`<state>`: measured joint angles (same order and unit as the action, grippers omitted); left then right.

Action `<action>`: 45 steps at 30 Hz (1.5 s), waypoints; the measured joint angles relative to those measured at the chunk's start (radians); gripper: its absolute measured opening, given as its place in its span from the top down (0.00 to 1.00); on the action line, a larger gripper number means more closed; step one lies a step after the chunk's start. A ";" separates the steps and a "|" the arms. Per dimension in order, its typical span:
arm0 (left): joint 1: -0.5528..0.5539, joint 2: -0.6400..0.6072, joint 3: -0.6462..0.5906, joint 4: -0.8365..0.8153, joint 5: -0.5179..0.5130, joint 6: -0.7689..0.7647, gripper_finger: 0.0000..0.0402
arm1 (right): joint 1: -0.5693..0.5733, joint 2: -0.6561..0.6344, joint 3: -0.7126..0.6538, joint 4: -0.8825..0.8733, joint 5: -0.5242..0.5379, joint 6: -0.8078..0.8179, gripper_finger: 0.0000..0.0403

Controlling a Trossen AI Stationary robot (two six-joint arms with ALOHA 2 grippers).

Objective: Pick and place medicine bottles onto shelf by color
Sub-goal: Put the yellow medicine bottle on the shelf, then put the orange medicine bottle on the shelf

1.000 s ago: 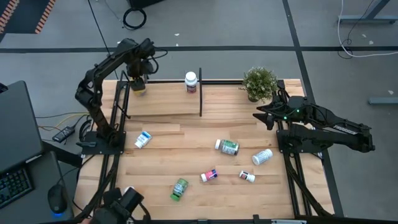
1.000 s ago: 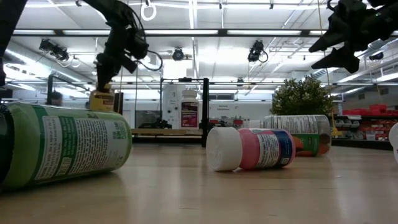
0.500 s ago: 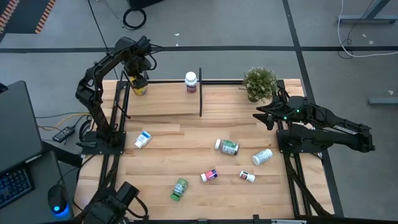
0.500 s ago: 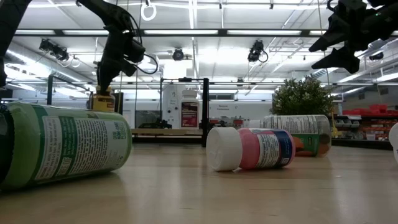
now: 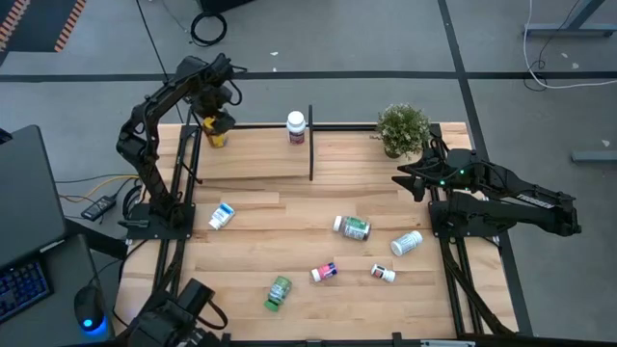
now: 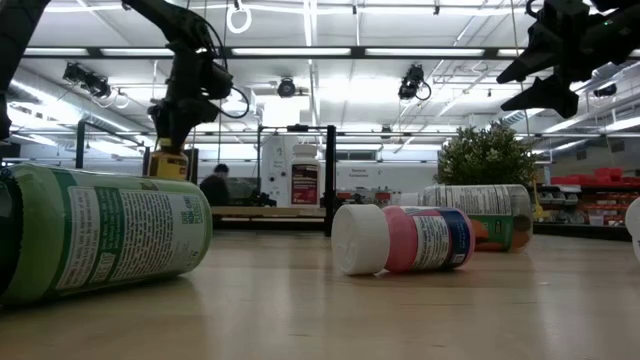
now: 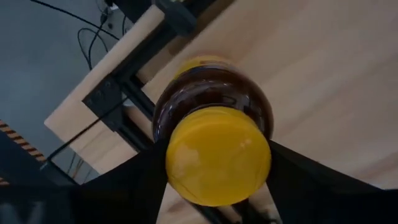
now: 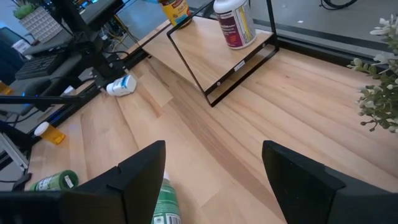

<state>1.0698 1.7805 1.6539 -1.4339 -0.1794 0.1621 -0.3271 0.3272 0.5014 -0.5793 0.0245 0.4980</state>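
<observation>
Bottle (image 5: 217, 136) with the yellow cap stands straight up, cap on top, at the far left end of the shelf (image 5: 260, 159). Left pincer (image 5: 216, 121) sits over it, fingers spread beside the cap.

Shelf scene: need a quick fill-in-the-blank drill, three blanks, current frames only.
1. The amber bottle under the left tool has a ____ cap.
2. The white bottle on the shelf stands ____.
3. The green bottle on the table lies on its ____.
Missing words: yellow; upright; side
</observation>
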 joint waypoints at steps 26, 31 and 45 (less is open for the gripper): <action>0.006 -0.060 0.003 -0.039 -0.053 -0.110 0.25 | 0.000 0.000 0.000 0.001 -0.045 -0.003 0.32; -0.031 -0.063 0.073 -0.038 -0.053 -0.099 0.25 | 0.000 0.000 0.000 0.001 -0.045 -0.003 0.32; -0.365 -0.075 0.211 -0.138 0.048 -0.186 0.25 | 0.000 0.000 0.000 -0.008 -0.071 -0.001 0.32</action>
<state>0.7047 1.7051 1.8645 -1.5719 -0.1316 -0.0237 -0.3268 0.3274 0.5014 -0.5876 -0.0467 0.4969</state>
